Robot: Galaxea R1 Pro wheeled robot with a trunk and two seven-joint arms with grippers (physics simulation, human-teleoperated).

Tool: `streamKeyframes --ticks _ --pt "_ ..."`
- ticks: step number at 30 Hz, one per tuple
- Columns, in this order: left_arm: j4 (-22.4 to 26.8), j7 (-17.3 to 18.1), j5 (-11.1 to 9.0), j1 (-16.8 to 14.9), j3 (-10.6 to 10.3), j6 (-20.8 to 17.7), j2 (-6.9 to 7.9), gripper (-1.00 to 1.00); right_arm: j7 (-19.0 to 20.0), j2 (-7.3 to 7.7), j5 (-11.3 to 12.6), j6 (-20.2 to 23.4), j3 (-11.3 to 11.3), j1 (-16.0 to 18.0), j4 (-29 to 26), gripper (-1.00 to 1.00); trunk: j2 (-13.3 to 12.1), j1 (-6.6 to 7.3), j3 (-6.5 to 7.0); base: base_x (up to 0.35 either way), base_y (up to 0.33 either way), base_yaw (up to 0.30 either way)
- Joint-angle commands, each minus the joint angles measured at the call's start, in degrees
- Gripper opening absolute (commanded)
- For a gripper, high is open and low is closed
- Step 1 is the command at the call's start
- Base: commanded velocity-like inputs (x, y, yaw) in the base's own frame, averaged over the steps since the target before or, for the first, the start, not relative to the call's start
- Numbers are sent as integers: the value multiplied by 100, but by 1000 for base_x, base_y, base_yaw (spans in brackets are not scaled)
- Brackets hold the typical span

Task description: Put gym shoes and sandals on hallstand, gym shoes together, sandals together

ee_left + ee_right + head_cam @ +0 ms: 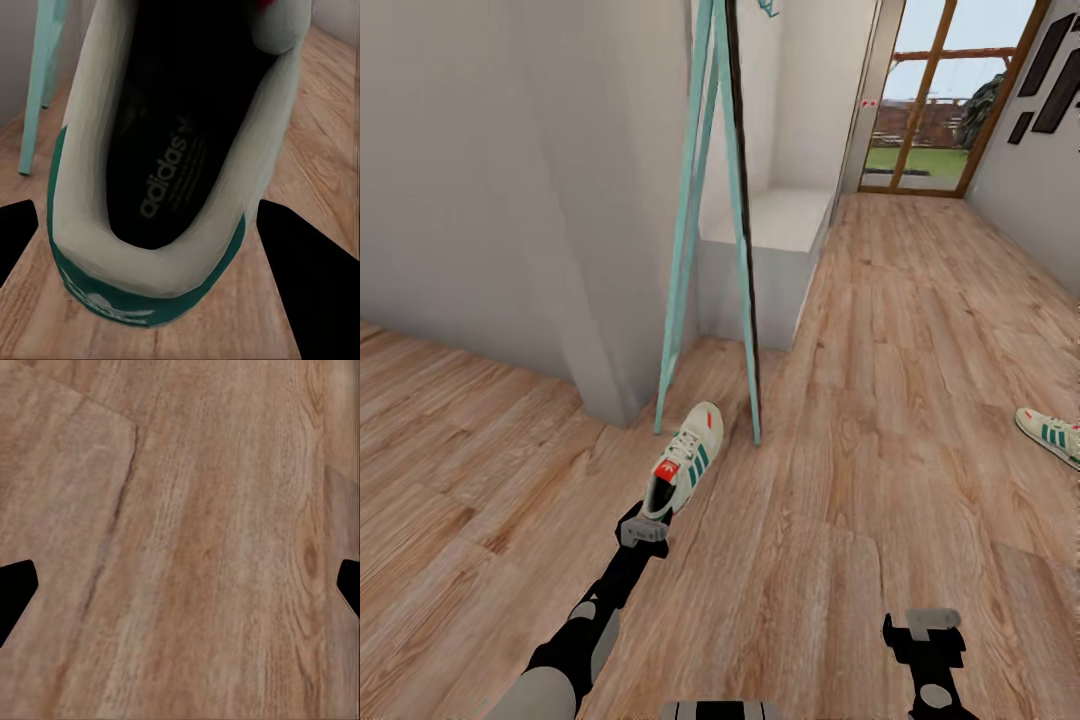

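The right gripper hangs at about 5 o'clock in the head view, its fingers spread wide over bare corridor floor, gripping nothing. The left gripper sits at 7 o'clock, right at the heel of the near gym shoe. In the left wrist view its dark fingertips flank the green heel collar, so it reads as clamped, not released.

To do this grasp well, I judge the fingers should stay firmly closed on the heel, since the soft cream upper may flex. The insole is black with pale lettering.

Beyond the toe stand the mint-green legs of a slanted frame. The second gym shoe lies at 3 o'clock, well apart. Further off is a low white unit, with a glazed wooden door at 1 o'clock
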State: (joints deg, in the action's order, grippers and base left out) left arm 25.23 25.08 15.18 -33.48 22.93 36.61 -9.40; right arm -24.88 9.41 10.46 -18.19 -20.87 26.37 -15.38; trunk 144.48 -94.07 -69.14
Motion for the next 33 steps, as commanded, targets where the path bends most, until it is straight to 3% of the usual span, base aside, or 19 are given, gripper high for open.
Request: streamKeyframes --ticks 1,18,33 --pt "-14 -3 -6 0 1 2 0 -100 0 0 0 0 1 0 0 100 0 0 0 -67 -307 0" --pt "-112 -3 -6 0 -8 -4 -8 -100 0 0 0 0 0 0 0 100 0 0 2 -12 -310 0" --pt "-123 -3 -6 0 -8 -5 -9 -100 0 -9 0 0 0 0 0 100 0 0 123 0 -310 0"
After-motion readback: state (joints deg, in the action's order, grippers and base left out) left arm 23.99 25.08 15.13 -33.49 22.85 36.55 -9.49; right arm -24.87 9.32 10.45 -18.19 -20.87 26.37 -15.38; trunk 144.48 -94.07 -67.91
